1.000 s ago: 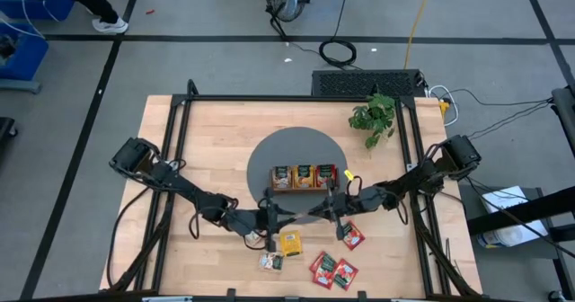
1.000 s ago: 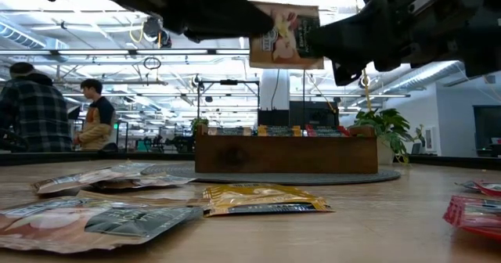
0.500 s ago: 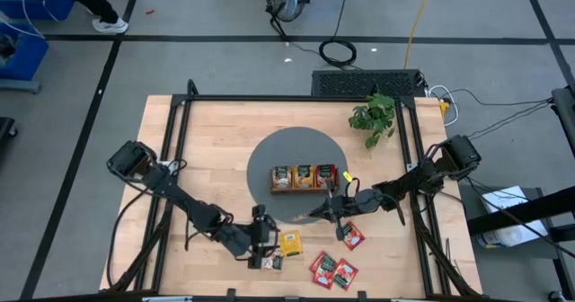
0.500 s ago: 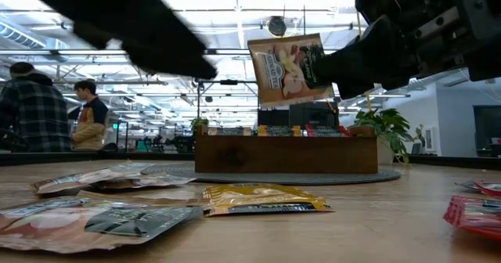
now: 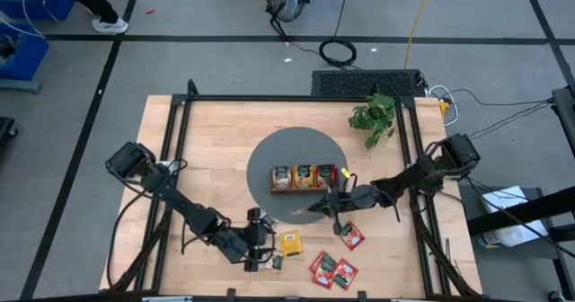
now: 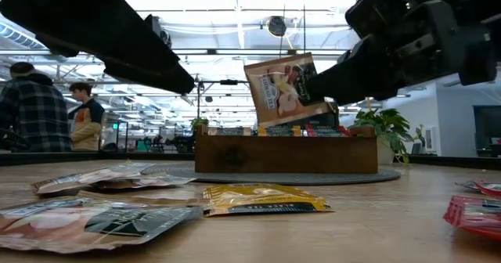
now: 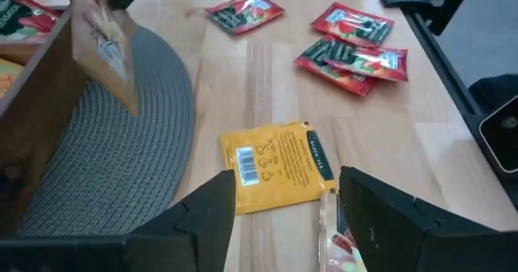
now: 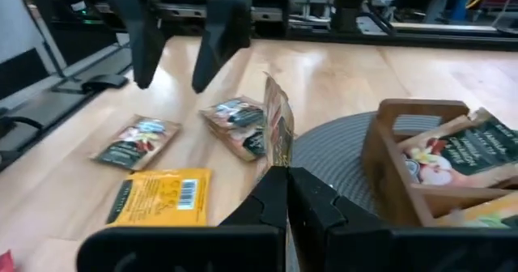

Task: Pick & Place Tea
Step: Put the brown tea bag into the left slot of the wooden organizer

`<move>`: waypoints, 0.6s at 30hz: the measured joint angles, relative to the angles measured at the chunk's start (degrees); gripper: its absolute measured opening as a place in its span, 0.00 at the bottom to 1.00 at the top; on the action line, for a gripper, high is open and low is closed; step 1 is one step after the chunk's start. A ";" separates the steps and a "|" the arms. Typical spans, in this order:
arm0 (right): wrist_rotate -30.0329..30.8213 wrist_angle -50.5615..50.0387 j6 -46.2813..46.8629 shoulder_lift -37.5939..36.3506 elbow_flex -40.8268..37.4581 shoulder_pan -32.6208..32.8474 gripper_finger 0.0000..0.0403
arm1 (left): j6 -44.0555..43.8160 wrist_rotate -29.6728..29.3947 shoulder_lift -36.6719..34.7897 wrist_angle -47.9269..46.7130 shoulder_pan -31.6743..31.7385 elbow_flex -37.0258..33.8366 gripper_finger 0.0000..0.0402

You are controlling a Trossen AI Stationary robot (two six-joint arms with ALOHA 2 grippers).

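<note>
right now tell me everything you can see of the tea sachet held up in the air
The held sachet is a flat, pale tan foil-like packet with a dark green label and a fruit picture. It hangs tilted above the grey mat, in front of the wooden tray, touching neither. Only the right gripper touches it, its fingers pinched shut on one edge.

The right arm reaches from the table's right edge toward the middle, its right gripper raised above the table with fingers pinched together on a sachet. The left arm stretches from the left edge along the front edge; its left gripper hangs low there, jaws spread apart and holding nothing.
</note>
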 joint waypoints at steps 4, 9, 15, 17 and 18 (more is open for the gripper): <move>-5.20 -2.70 0.04 -1.34 0.30 -2.48 0.00 | -3.23 -1.01 0.00 -0.37 -0.05 0.00 0.56; -9.91 -24.09 -0.64 -6.83 8.07 -4.90 0.00 | -6.42 -4.58 0.00 -0.41 -1.28 -0.02 0.56; -8.60 -61.63 -6.08 -8.76 26.16 -6.82 0.00 | -7.20 -5.25 0.00 0.08 -3.00 -0.02 0.56; -7.47 -70.26 -7.98 -8.60 31.46 -7.65 0.00 | -7.17 -5.94 0.00 0.06 -3.68 -0.02 0.56; -7.26 -73.81 -8.89 -8.48 33.89 -8.22 0.00 | -7.16 -6.26 0.00 0.07 -3.95 -0.02 0.56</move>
